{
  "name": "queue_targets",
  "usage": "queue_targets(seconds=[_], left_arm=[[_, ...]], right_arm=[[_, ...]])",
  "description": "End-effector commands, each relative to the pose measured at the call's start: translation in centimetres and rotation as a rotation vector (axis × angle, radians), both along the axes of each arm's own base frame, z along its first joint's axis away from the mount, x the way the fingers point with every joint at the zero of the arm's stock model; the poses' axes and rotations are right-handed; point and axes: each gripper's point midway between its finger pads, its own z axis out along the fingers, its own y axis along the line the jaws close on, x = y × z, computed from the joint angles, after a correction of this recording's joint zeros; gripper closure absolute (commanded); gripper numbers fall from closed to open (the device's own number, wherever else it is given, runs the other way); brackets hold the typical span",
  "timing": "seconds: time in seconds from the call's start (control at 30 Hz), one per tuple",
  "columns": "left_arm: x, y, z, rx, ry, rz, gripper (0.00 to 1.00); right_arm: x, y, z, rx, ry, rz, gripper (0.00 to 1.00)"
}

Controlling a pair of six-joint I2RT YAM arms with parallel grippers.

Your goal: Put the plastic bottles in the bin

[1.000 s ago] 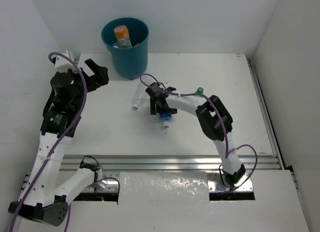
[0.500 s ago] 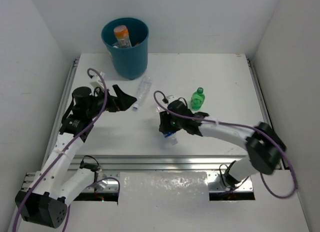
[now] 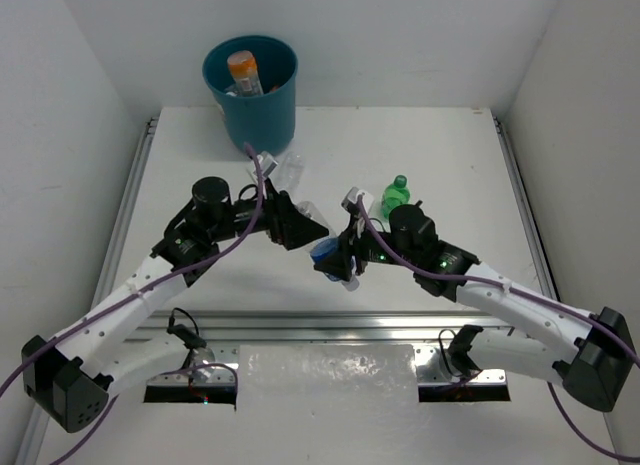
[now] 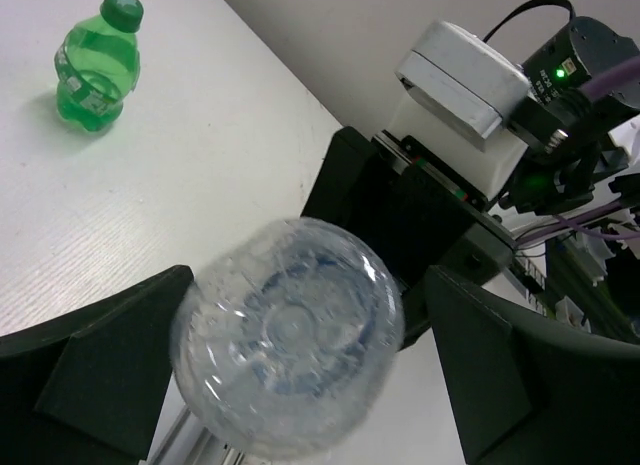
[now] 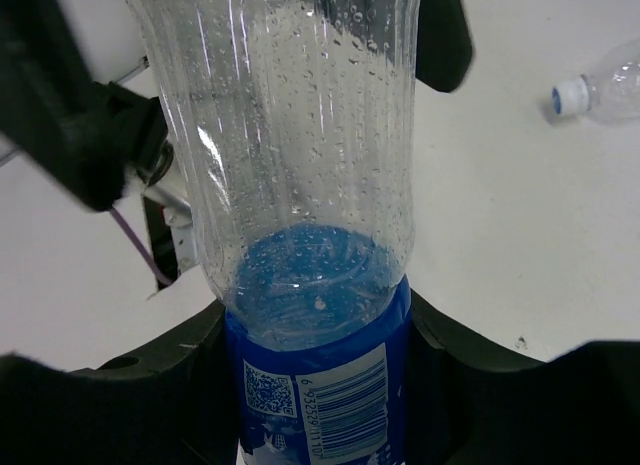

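Right claw just clamped the blue-label bottle and swung its base into the wide-open left claw, so probably a handover toward the bin.

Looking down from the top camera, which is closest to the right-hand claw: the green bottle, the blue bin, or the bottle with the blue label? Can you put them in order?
1. Blue-label bottle: clamped in the right gripper itself, mid-table.
2. Green bottle: standing a little farther back, to the right.
3. Bin: farthest, at the table's back-left edge.
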Motion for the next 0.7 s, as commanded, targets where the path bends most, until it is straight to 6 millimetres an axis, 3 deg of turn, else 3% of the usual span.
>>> queue_targets(seconds=[0.0, 0.03, 0.1, 0.13, 0.2, 0.27, 0.3, 0.33, 0.37, 0.43, 0.47, 0.5, 0.57, 0.67], left_arm=[[0.1, -0.7, 3.1, -0.065, -0.079, -0.012, 0.03], [0.1, -0.8, 3.7, -0.089, -0.089, -0.016, 0.09], [0.2, -1.3, 4.1, -0.104, -0.086, -0.032, 0.49], [0.2, -1.4, 4.2, -0.109, -0.074, -0.042, 0.86], [0.3, -2.0, 4.3, -0.104, -0.053, -0.069, 1.00], [0.9, -2.0, 5.1, -0.101, -0.065, -0.050, 1.00], [1.5, -1.7, 5.0, -0.080, -0.061, -0.011, 1.00], [2.4, -1.2, 7.2, -0.084, -0.100, 0.047, 1.00], [5.0, 0.5, 6.8, -0.025, -0.067, 0.213, 1.00], [8.4, 3.5, 9.2, 0.009, -0.097, 0.422, 1.00], [11.5, 6.9, 13.0, -0.009, -0.144, 0.626, 1.00], [12.8, 8.9, 13.5, 0.012, -0.130, 0.720, 1.00], [16.5, 13.6, 17.7, -0.015, -0.175, 0.964, 1.00], [21.2, 16.4, 20.8, -0.003, -0.221, 1.133, 1.00]], right_arm=[[-1.5, 0.7, 3.0, 0.091, -0.098, 0.107, 0.75], [-1.8, 0.7, 3.1, 0.095, -0.100, 0.124, 0.75], [-2.2, 0.8, 3.2, 0.106, -0.104, 0.145, 0.73], [-2.0, 0.7, 3.3, 0.109, -0.105, 0.134, 0.72], [-1.5, 0.4, 3.6, 0.112, -0.115, 0.089, 0.67], [0.0, -0.5, 3.3, 0.088, -0.125, -0.018, 0.47], [0.6, -1.1, 3.7, 0.089, -0.134, -0.072, 0.02], [1.3, -2.0, 3.2, 0.057, -0.117, -0.137, 0.01], [3.1, -3.4, 3.0, 0.021, -0.127, -0.271, 0.01], [4.2, -5.6, 3.1, -0.028, -0.128, -0.397, 0.01], [4.4, -7.0, 2.5, -0.085, -0.106, -0.453, 0.01], [5.3, -8.7, 2.6, -0.117, -0.119, -0.557, 0.01], [5.0, -10.8, 2.7, -0.147, -0.111, -0.628, 0.01], [4.6, -12.4, 3.9, -0.126, -0.155, -0.663, 0.01]])
